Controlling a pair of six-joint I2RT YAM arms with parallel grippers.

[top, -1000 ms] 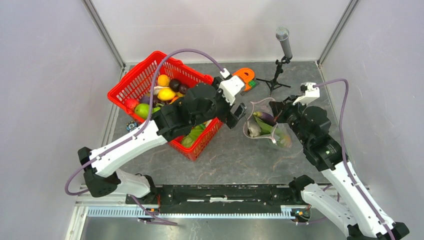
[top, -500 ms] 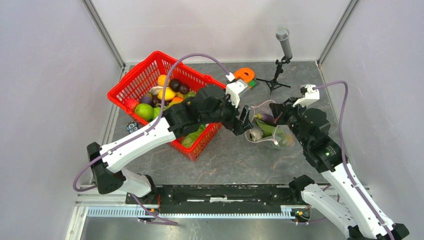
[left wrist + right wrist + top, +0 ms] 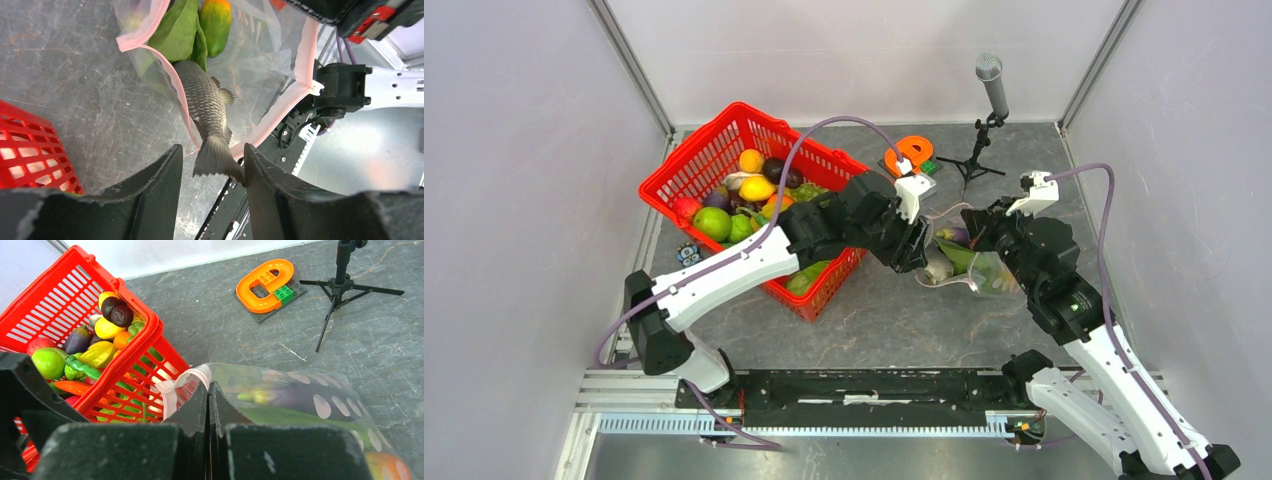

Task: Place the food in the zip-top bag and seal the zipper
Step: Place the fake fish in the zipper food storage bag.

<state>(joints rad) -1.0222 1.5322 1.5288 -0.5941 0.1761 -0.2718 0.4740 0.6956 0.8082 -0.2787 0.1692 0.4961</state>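
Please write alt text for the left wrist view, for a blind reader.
A grey toy fish lies partly in the open zip-top bag, tail between fingers of the left gripper. A green leaf is inside; a red basket is lower left.

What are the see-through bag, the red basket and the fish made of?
The bag looks like thin clear plastic film: it crinkles, shines and you see through it. The red basket looks like hard glossy plastic, moulded into open mesh. The fish is probably a plastic or rubber toy, dull grey with moulded scales.
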